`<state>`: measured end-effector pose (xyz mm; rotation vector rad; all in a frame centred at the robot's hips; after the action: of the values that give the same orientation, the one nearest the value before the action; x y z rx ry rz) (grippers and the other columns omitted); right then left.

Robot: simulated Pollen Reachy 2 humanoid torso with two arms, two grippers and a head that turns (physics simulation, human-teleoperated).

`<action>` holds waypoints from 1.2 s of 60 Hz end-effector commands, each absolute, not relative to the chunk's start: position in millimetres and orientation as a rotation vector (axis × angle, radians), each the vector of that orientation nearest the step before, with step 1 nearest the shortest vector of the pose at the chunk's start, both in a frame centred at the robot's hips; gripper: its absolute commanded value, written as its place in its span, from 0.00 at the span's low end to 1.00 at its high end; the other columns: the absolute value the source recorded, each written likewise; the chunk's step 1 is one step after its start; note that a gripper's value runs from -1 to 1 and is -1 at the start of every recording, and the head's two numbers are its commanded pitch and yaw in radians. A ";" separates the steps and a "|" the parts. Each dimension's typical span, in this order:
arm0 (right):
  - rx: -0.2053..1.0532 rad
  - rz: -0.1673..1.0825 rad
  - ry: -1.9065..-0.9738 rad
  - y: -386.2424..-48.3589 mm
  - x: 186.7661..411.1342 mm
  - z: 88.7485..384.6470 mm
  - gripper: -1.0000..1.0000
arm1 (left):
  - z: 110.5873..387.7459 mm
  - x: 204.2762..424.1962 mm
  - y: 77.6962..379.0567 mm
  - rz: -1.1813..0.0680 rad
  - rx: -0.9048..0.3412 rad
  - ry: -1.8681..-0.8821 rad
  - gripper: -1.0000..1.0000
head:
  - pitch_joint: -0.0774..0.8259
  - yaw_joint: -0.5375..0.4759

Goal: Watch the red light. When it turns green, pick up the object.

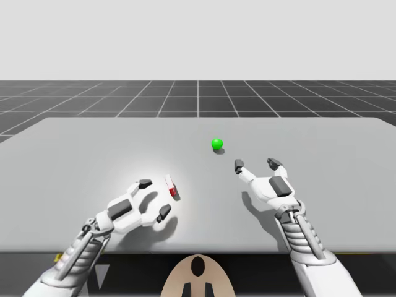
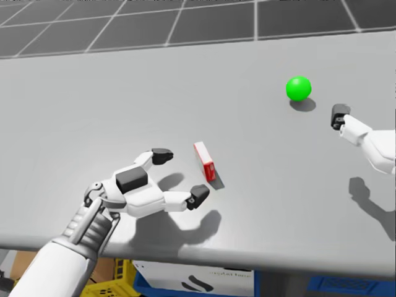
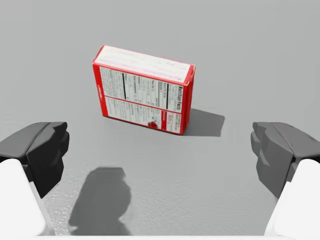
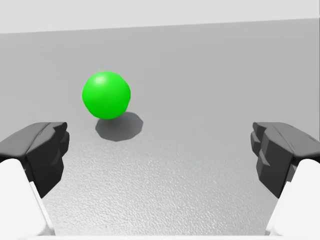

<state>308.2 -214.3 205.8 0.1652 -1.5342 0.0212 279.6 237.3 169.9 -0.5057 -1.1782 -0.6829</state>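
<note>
The light is a green ball (image 1: 216,143) (image 2: 298,88) (image 4: 106,95) resting on the grey table. A small red and white box (image 1: 172,187) (image 2: 205,161) (image 3: 143,90) stands upright on its edge near the table's front left. My left gripper (image 1: 154,198) (image 2: 180,176) (image 3: 160,150) is open just short of the box, which stands ahead of its spread fingers and touches neither. My right gripper (image 1: 255,164) (image 4: 160,150) is open on the right, with the green ball a little ahead of it and off toward one finger.
The grey table (image 1: 93,148) runs wide around both arms, with its front edge close under my wrists. Below the front edge in the head view sit a yellow crate (image 2: 114,281) and a blue one (image 2: 346,286).
</note>
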 end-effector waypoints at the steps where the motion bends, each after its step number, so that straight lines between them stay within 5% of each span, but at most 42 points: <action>1: 0.183 0.004 -1.533 -209.0 307.3 204.4 0.00 | 163.8 307.1 214.6 -0.677 -0.523 -1.140 0.00 | 0.80 0.72; 19: 0.183 0.001 -1.532 -209.7 307.3 204.3 0.00 | 155.5 343.3 201.8 -0.618 -0.533 -1.118 0.00 | 0.80 0.73; 43: 0.185 -0.002 -1.537 -209.9 307.2 204.9 0.00 | 145.4 345.3 195.4 -0.665 -0.539 -1.090 0.00 | 0.80 0.73; 44: 0.185 -0.002 -1.537 -209.8 307.0 205.0 0.00 | 145.6 344.6 195.3 -0.660 -0.541 -1.093 0.10 | 0.80 0.73; 48: 0.185 -0.001 -1.539 -209.8 307.1 205.3 0.00 | 145.8 342.2 195.8 -0.672 -0.546 -1.097 1.00 | 0.79 0.73; 61: 0.185 -0.002 -1.540 -209.9 307.2 205.6 0.00 | 143.3 338.7 196.6 -0.692 -0.539 -1.094 1.00 | 0.76 0.74; 72: 0.182 -0.004 -1.538 -209.8 307.2 204.8 0.00 | 143.3 337.4 195.8 -0.700 -0.535 -1.095 1.00 | 0.58 0.76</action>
<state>308.3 -215.6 207.3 0.1610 -1.5437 0.0148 339.7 193.2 147.7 -0.5423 -1.1099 -0.6959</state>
